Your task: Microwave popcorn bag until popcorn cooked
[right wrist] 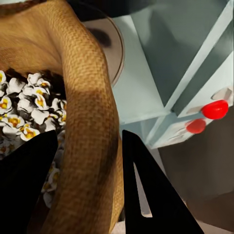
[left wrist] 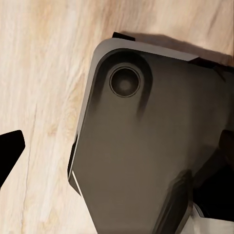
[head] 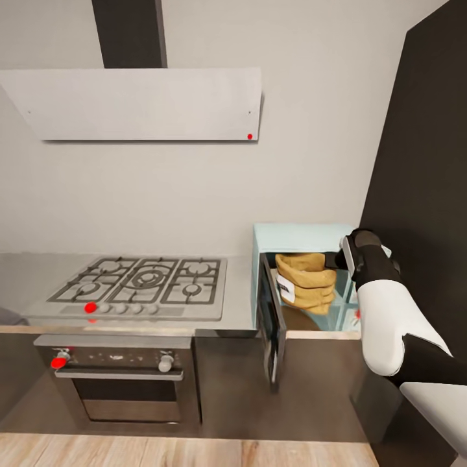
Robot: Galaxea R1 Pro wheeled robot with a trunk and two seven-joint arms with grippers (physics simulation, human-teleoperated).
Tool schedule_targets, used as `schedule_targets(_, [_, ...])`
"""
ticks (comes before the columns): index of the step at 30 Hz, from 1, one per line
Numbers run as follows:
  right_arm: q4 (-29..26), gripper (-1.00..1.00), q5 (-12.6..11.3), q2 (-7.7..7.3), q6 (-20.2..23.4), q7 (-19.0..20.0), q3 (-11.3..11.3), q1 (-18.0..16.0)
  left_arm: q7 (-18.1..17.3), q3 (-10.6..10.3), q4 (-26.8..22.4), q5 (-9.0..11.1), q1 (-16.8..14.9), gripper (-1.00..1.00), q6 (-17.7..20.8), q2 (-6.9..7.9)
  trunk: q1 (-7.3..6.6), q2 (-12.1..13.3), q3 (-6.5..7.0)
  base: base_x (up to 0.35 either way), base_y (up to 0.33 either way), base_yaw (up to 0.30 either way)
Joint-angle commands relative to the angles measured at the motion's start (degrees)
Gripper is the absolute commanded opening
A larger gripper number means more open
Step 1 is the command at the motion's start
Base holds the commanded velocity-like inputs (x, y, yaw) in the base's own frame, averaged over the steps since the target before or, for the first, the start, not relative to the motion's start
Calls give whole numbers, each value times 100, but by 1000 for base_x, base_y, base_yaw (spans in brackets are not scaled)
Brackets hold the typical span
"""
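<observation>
The kitchen has a long grey countertop (head: 237, 305) with a steel gas hob (head: 139, 285) set in it, an oven (head: 117, 379) beneath and a white hood (head: 139, 104) on the wall above. At the countertop's right end stands the pale blue microwave (head: 298, 235), its dark door (head: 272, 324) swung wide open towards the robot. The tan popcorn bag (head: 306, 280) is held at the microwave's opening, not yet set down on the round turntable (right wrist: 114, 46).

In the right wrist view the bag holds white and yellow puffed popcorn (right wrist: 24, 109), but the heating has not been done yet. I judge the task not near finished; what remains is setting the bag down, shutting the door and heating.

The right gripper (right wrist: 87, 165) reaches into the microwave, its two dark fingers set either side of the bag's rolled rim: one inside over the popcorn, one outside. The jaws are only partly apart, and they seem to pinch the rim.

The left wrist view looks down on the robot's dark base (left wrist: 146, 146) and wood floor (left wrist: 44, 97); whether that gripper's jaws are apart cannot be told.
</observation>
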Motion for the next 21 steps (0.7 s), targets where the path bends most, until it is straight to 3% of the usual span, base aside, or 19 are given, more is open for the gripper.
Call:
schedule_targets(1, [-132, -100, -59, 3, 18, 15, -7, -9, 2, 3, 4, 18, -4, 100, -16, 0, 2, -5, -6, 192, 0, 0])
schedule_targets(21, [-127, -100, -59, -6, 18, 15, -7, -9, 2, 4, 4, 16, -4, 100, -16, 0, 2, -5, -6, 192, 0, 0])
